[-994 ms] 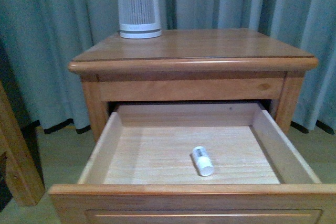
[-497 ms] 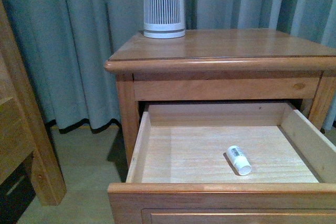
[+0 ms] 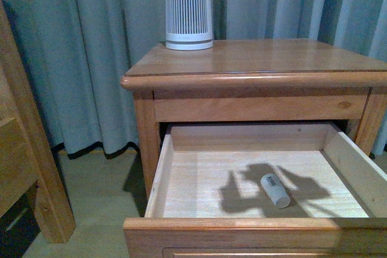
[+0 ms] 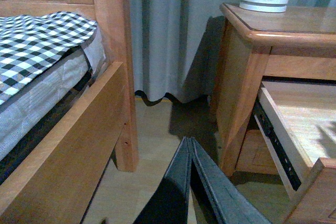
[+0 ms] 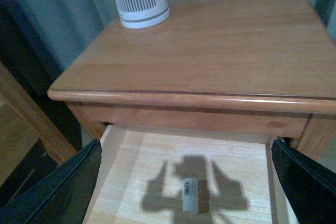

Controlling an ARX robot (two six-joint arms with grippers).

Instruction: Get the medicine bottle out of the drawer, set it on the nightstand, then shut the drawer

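Observation:
The small white medicine bottle (image 3: 275, 190) lies on its side on the pale floor of the pulled-out drawer (image 3: 158, 176), with a gripper's shadow over it. In the right wrist view the bottle (image 5: 189, 195) is straight below my right gripper (image 5: 188, 182), which hangs above the drawer (image 5: 113, 156) with its fingers (image 5: 58, 192) wide open and nothing between them. The nightstand (image 3: 254, 58) has a flat honey-brown top (image 5: 220, 45). My left gripper (image 4: 189, 141) is shut and empty, low over the floor between the bed and the nightstand (image 4: 247, 82).
A tall white ribbed appliance (image 3: 188, 7) stands at the back left of the nightstand top. Grey curtains (image 3: 91, 46) hang behind. A wooden bed frame (image 4: 79, 145) with a checked cover (image 4: 37, 40) lies to the left, and its post (image 3: 27, 149) stands close to the drawer.
The view swung, so the nightstand shifted right in the picture, then dropped slightly. A gripper's shadow now falls on the drawer floor over the bottle. The bottle has not moved in the drawer.

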